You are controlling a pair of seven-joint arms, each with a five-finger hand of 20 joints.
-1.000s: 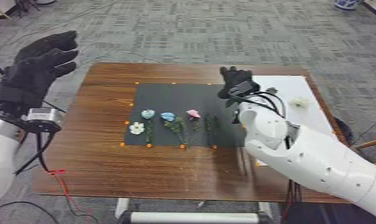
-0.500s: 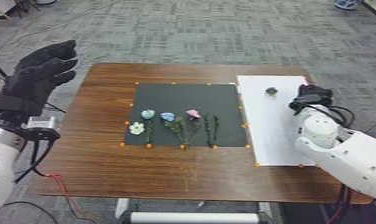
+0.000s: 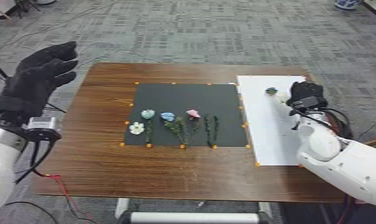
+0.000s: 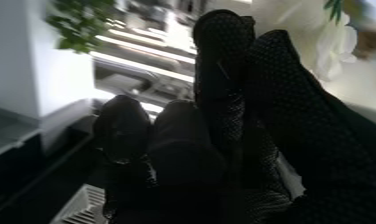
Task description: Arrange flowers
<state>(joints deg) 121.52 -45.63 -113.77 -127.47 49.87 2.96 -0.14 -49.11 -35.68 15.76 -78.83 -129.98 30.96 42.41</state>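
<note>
White flower (image 4: 334, 47) beside the right hand (image 3: 307, 92) (fingers nearly straight, any grip impossible to tell)

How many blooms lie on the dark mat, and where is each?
4, left to right in the head view: white bloom, lowest; pale teal bloom; blue bloom; pink bloom, nearest the two flowerless green stems.

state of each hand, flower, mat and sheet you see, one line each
left hand: open, raised
right hand: open, fingers straight
white flower: lying
pale blue flower: lying
blue flower: lying
pink flower: lying
second white flower: near right hand, grip unclear
dark mat: flat
white sheet: flat
</note>
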